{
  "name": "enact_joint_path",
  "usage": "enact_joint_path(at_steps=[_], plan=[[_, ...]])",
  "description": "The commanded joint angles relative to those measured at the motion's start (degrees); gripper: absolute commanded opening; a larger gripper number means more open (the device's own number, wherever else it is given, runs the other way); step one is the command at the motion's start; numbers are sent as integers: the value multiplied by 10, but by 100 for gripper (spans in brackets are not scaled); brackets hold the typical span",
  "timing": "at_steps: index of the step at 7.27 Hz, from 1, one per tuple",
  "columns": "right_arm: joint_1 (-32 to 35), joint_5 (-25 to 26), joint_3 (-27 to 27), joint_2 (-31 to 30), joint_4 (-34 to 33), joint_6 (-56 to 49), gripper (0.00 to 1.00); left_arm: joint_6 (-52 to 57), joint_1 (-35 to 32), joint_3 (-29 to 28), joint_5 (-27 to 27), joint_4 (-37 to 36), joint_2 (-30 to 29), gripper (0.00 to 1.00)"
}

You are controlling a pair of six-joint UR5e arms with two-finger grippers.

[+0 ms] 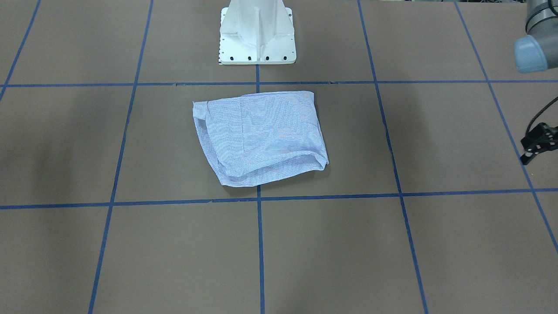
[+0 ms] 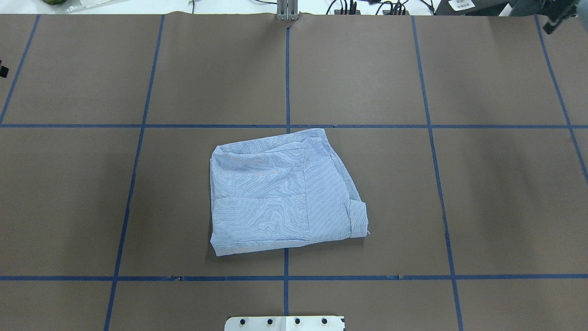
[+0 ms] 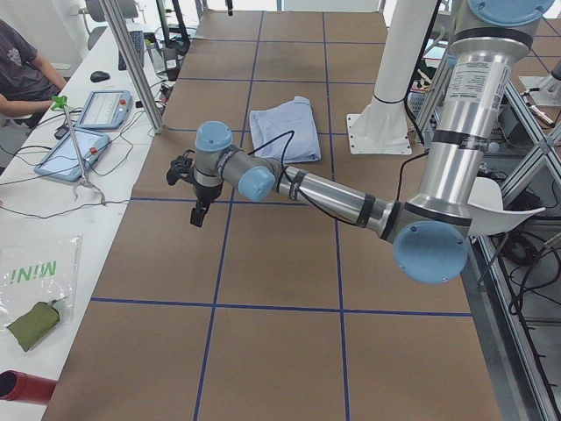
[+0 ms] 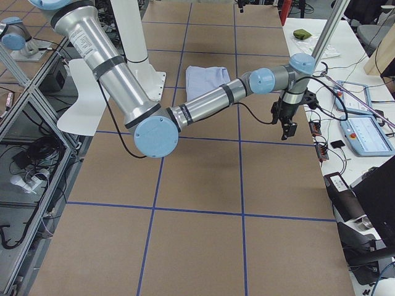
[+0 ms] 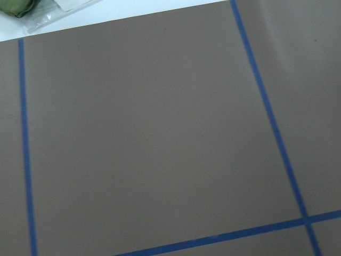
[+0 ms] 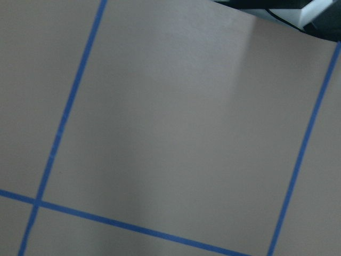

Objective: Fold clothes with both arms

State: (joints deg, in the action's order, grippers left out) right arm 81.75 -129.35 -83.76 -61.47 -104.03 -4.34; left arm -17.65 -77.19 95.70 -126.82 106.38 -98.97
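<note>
Your two arms reach wide over the worktop while the one shirt lies folded at its centre. The shirt is a flat, rough rectangle of blue-and-white stripe, set across the middle line of blue tape. In the overhead view the single white pedestal stands at six o'clock from it.

The left arm drops to a low elbow. Its forearm then runs out nearly level, and the wrist is bent so that the left gripper points down above the brown surface. In the overhead view it sits at about ten o'clock from the shirt and well apart from it.

The right arm mirrors that pose. The right gripper hangs downward at about two o'clock from the shirt, near the far corner.

You cannot tell how far either pair of jaws is parted. Neither touches the shirt.

Each wrist camera shows mostly brown worktop crossed by tape. You count one shirt, two arms, two grippers and one pedestal. One person sits at the side bench.
</note>
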Motion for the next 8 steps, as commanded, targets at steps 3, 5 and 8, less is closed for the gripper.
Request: enact_joint_path(at_steps=[3,5,8], plan=[[49,-12,-37,-177,75,-19,100,17,-39,-31,-10,31,37,100],[48,13,-31,-220,124,-16,100,23,-39,-60,-3,30,63,100],[59,-16,-27,-234,122,-12,100,23,-47,-65,-17,-22,67,100]])
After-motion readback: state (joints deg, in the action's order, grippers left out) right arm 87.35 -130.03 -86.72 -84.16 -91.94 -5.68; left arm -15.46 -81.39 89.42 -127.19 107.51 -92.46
